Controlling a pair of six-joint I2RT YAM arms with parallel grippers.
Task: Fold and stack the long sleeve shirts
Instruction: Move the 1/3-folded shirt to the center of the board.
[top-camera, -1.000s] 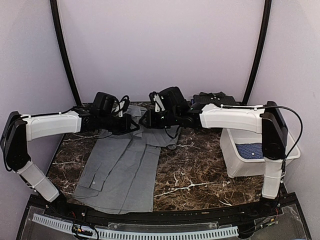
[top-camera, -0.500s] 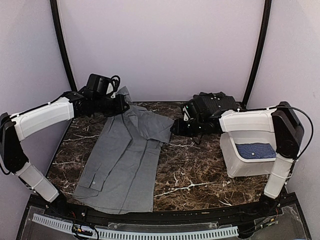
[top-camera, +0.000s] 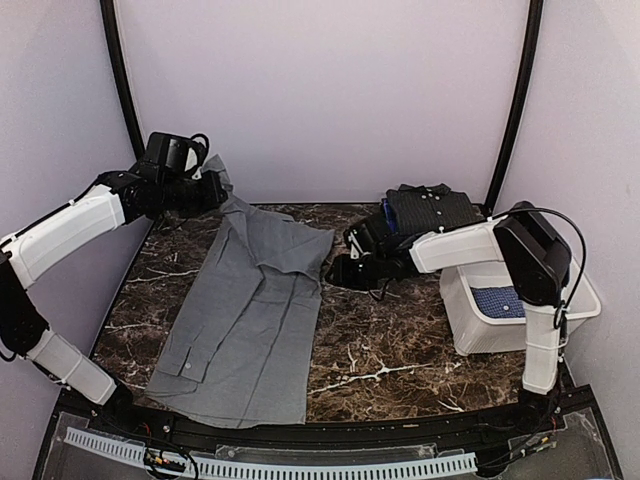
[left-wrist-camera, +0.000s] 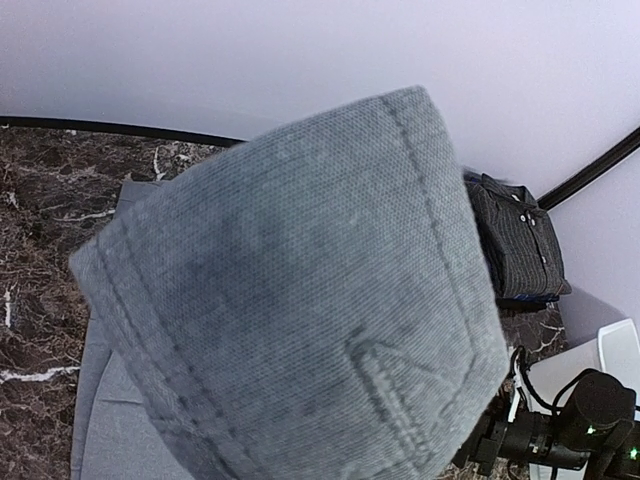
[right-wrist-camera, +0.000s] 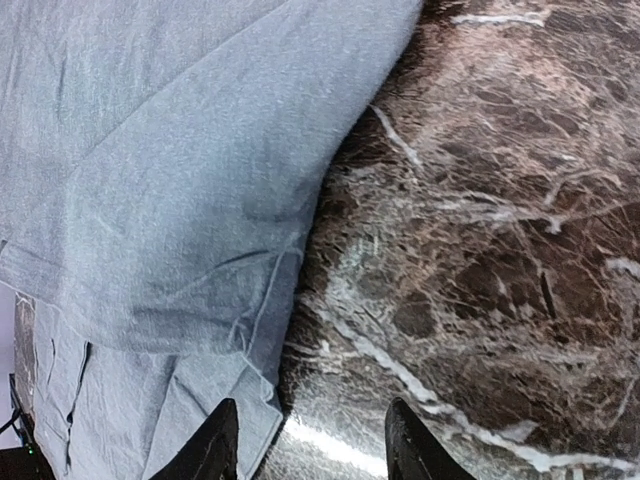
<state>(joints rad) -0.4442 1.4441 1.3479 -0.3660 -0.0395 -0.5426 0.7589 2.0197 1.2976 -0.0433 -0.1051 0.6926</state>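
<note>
The grey long sleeve shirt (top-camera: 245, 310) lies lengthwise on the left half of the marble table (top-camera: 400, 340). My left gripper (top-camera: 213, 186) is shut on its far end and holds that part lifted at the back left. In the left wrist view the grey cloth (left-wrist-camera: 300, 300) covers the middle of the frame and hides the fingers. My right gripper (top-camera: 336, 270) is open and empty, low over the table beside the shirt's right edge. In the right wrist view it (right-wrist-camera: 310, 450) is just right of the grey shirt (right-wrist-camera: 150, 200). The blue dotted shirt (top-camera: 497, 301) lies in the white tub (top-camera: 470, 335).
A dark folded shirt (top-camera: 430, 208) sits at the back right, also in the left wrist view (left-wrist-camera: 515, 235). The white tub stands at the right edge, under my right arm. Bare marble (right-wrist-camera: 480, 250) shows right of the grey shirt. Black frame poles stand at both back corners.
My left gripper has pulled back and up to the left with the shirt's far end. My right gripper has let go of the shirt, drawn right, and now hovers at its right edge.
</note>
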